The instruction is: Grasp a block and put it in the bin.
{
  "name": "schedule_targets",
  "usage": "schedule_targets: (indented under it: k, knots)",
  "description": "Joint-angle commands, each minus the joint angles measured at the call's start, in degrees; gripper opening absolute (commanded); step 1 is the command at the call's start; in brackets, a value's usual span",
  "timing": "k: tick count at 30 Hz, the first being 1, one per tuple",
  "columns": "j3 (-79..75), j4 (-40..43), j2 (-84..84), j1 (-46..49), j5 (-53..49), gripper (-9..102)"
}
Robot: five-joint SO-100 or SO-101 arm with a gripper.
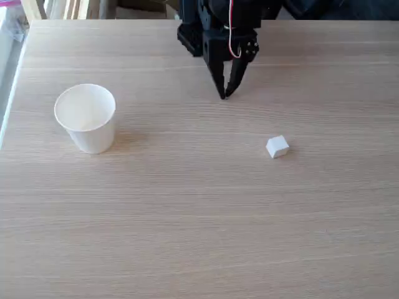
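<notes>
A small white block (pixel 277 147), a cube with softly rounded edges, sits alone on the right half of a pale wood-grain table (pixel 199 237) in the fixed view, turned slightly so one corner faces the camera. Well apart from it, on the left side of the table, stands the bin (pixel 86 118), a white paper cup, upright, its rolled rim open to the camera and its body tapering toward the base; its inside looks plain white. At the far edge of the table, between the two and nearer the block, the black arm hangs its gripper (pixel 225 93) tips-down over the tabletop, the two fingers drawn together at their points and holding nothing. A red-and-white wire (pixel 231 37) loops down the arm's front. No object lies between gripper and block, or between block and cup. Light wooden furniture legs (pixel 34 9) show beyond the table's far left corner, and a bright strip runs along the left edge.
</notes>
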Motion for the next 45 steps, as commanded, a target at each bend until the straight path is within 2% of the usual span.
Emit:
schedule_targets:
  k: [1, 45]
  knots:
    - [0.8, 0.1, 0.4, -0.5, 0.4, 2]
    - [0.8, 0.2, 0.4, -0.5, -1.1, 0]
